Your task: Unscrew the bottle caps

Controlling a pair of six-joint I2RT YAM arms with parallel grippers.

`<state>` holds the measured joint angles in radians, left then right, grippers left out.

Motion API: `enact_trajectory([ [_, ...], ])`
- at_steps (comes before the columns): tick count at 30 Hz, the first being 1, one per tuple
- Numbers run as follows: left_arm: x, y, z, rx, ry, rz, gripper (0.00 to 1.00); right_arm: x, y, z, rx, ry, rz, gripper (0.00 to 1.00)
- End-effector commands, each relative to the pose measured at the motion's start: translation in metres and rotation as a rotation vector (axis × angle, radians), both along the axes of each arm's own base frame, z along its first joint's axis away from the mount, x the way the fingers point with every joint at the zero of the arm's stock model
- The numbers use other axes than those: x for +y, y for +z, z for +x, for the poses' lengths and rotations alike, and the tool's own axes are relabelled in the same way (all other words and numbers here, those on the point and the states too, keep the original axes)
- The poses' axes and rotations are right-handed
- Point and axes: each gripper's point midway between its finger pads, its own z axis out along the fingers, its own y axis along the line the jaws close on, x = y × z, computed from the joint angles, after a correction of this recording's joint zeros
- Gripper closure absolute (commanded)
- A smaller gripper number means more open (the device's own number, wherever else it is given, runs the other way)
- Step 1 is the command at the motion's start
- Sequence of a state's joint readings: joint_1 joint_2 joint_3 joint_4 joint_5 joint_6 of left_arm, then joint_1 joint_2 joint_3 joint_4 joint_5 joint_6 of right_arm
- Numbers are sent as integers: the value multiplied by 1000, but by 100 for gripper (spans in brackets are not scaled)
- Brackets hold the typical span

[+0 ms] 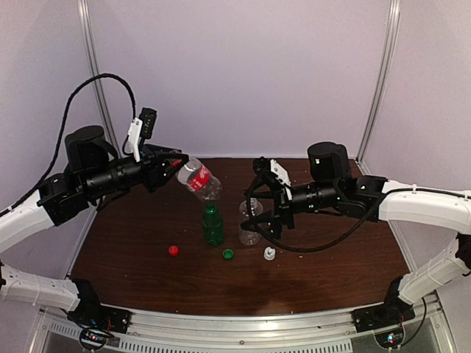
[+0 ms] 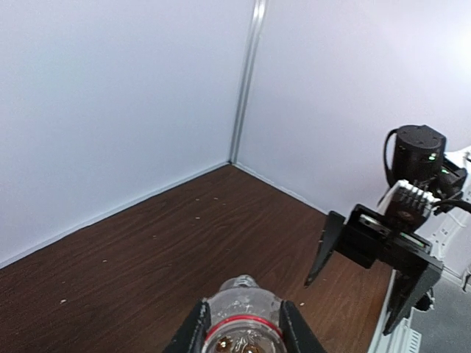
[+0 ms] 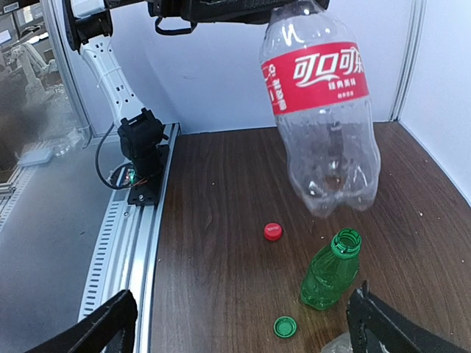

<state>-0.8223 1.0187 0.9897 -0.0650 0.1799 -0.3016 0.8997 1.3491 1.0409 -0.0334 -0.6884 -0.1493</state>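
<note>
My left gripper [image 1: 175, 168] is shut on the short clear bottle with the red label [image 1: 199, 180], holding it tilted in the air, base toward the right arm. In the left wrist view both fingers [image 2: 193, 332] clamp that bottle [image 2: 243, 312]. The right wrist view shows the same bottle [image 3: 320, 110] hanging above the table. The green bottle [image 1: 213, 224] stands uncapped, and the taller clear bottle [image 1: 250, 224] stands beside it. My right gripper [image 1: 259, 213] is open right by the clear bottle, gripping nothing. On the table lie a red cap [image 1: 173, 250], a green cap [image 1: 228, 254] and a white cap [image 1: 270, 254].
The brown table [image 1: 132, 257] is closed in by white walls at the back and sides. An aluminium rail [image 1: 243, 323] runs along the near edge, carrying the arm bases. A black cable [image 1: 324, 243] droops from the right arm to the camera on its gripper.
</note>
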Motion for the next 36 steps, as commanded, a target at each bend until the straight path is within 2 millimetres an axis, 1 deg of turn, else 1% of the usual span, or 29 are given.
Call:
enact_trajectory([
  [1, 61, 3, 35, -22, 361, 110, 100, -4, 6, 6, -9, -47, 17, 0],
  [4, 85, -6, 47, -2, 496, 185, 100, -4, 5, 9, -12, -62, 14, 0],
  [6, 94, -14, 53, 11, 548, 224, 100, -5, 5, 12, -12, -78, 12, 0],
  [8, 97, -26, 59, 26, 574, 255, 100, -6, 5, 15, -10, -100, 9, 0],
  [10, 95, -38, 64, 38, 580, 274, 100, -8, 4, 21, -11, -138, 3, 0],
  [13, 91, -61, 73, 66, 582, 311, 100, -12, 1, 32, -11, -209, -5, 0],
  [18, 85, -100, 87, 121, 575, 351, 100, -21, -10, 49, 1, -321, -43, 0],
  [20, 82, -111, 92, 137, 561, 343, 100, -22, -15, 51, 10, -332, -54, 0],
  [21, 80, -120, 93, 148, 556, 350, 100, -23, -16, 52, 14, -336, -57, 0],
  [28, 69, -165, 105, 206, 524, 372, 100, -27, -24, 54, 23, -358, -68, 0],
  [31, 64, -179, 106, 232, 510, 375, 100, -29, -26, 55, 25, -364, -73, 0],
  [36, 64, -199, 105, 256, 511, 382, 100, -31, -30, 55, 28, -373, -79, 0],
])
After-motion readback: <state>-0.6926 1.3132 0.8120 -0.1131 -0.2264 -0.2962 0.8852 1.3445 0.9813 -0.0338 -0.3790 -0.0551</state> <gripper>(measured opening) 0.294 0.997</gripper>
